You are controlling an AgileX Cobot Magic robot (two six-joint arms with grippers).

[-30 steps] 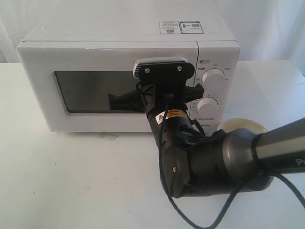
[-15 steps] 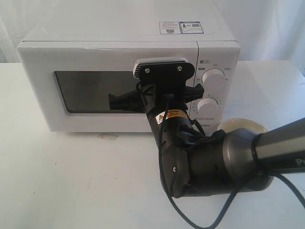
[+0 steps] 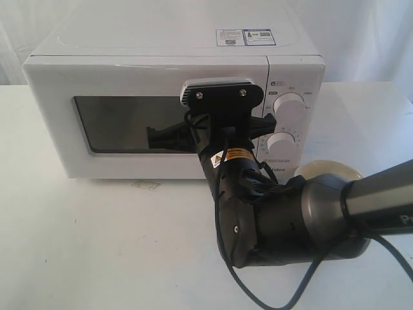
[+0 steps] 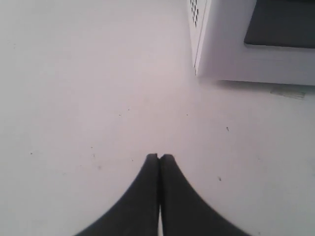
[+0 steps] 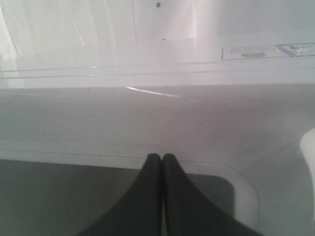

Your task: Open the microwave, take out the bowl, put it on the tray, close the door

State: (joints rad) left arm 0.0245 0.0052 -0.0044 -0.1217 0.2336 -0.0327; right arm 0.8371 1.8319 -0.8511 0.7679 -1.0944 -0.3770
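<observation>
The white microwave (image 3: pixel 161 45) stands on the table with its door (image 3: pixel 116 77) shut. My right arm's wrist (image 3: pixel 222 103) is in front of the door and hides the handle and the gripper in the exterior view. In the right wrist view my right gripper (image 5: pixel 161 156) is shut and empty, its tips at the top right corner of the dark window (image 5: pixel 59 196), close to the door face. The cream tray (image 3: pixel 326 171) shows to the right, behind that arm. The bowl is hidden. My left gripper (image 4: pixel 160 157) is shut, empty, over bare table near the microwave's corner (image 4: pixel 202 49).
Two white dials (image 3: pixel 289 106) sit on the microwave's right panel. A black cable (image 3: pixel 271 300) trails from the right arm over the front of the table (image 3: pixel 97 245). A white strip at the edge of the right wrist view is probably the handle (image 5: pixel 309 147).
</observation>
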